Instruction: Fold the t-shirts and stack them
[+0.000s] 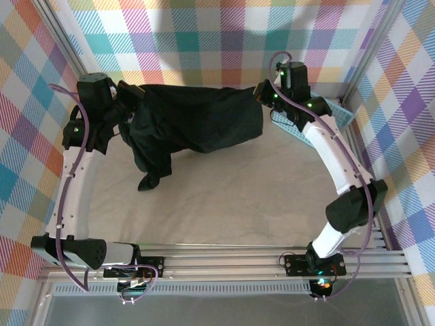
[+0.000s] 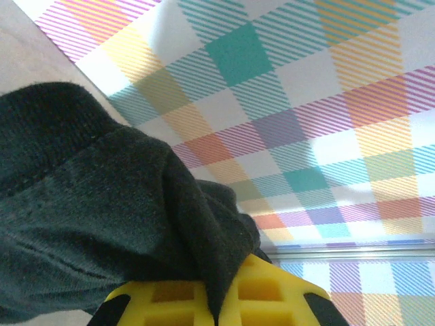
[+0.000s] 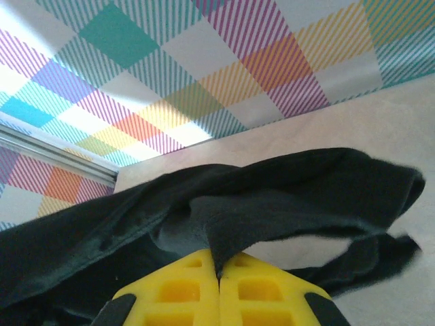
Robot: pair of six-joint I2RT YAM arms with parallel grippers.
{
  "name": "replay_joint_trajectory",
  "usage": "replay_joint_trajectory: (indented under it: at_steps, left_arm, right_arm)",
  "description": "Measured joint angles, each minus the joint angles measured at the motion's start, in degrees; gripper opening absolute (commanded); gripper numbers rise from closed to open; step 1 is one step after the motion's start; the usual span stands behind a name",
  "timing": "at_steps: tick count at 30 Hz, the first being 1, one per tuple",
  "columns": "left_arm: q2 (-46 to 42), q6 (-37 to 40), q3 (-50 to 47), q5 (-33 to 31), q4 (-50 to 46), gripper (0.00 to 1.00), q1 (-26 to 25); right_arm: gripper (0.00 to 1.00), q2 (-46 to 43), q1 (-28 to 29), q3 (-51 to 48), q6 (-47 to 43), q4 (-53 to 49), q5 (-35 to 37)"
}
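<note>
Top external: shirt [image 1: 197, 119] stretched between my arms, drooping toward the worktop [image 1: 238, 197], no fold made, nothing stacked. Left wrist: left pincer [image 2: 216, 299] clenched on cloth. Right wrist: right pincer [image 3: 219, 272] clamped on it too.

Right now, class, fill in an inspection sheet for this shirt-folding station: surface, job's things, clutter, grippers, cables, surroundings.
Surface: pale table top, bare in front of the shirt.
Job's things: one black t-shirt, stretched between the two grippers, with a tail hanging at the left.
Clutter: light blue mesh basket at the far right, partly behind the right arm.
Grippers: left gripper and right gripper both shut on the shirt.
Cables: purple cables run along both arms.
Surroundings: plaid walls, aluminium rail.
</note>
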Motion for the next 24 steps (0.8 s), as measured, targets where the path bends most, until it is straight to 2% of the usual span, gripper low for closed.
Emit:
replay_joint_trajectory:
  at_steps: [4,10,15,20,24]
  left_arm:
    - [-4.0,-0.2,-1.4,-0.3,0.7,0.00,0.0]
    - [-15.9,-0.4,-6.8,-1.4,4.0,0.04,0.0]
    - [-22.2,-0.5,-7.5,-4.3,7.7,0.05,0.0]
    - [-18.8,-1.0,-2.3,-5.9,9.2,0.04,0.0]
    - [-8.2,-1.5,2.9,-8.4,9.2,0.00,0.0]
  right_arm:
    - [0.00,-8.8,0.0,-7.4,-2.3,1.4,1.5]
    - [0.00,-24.5,0.0,-18.9,-4.9,7.3,4.2]
    - [0.00,-33.3,0.1,-22.7,-6.4,11.4,6.9]
    - [0.00,-33.0,0.1,-22.4,-6.8,13.8,9.0]
    - [0.00,-23.8,-1.1,-17.3,-6.5,13.6,9.4]
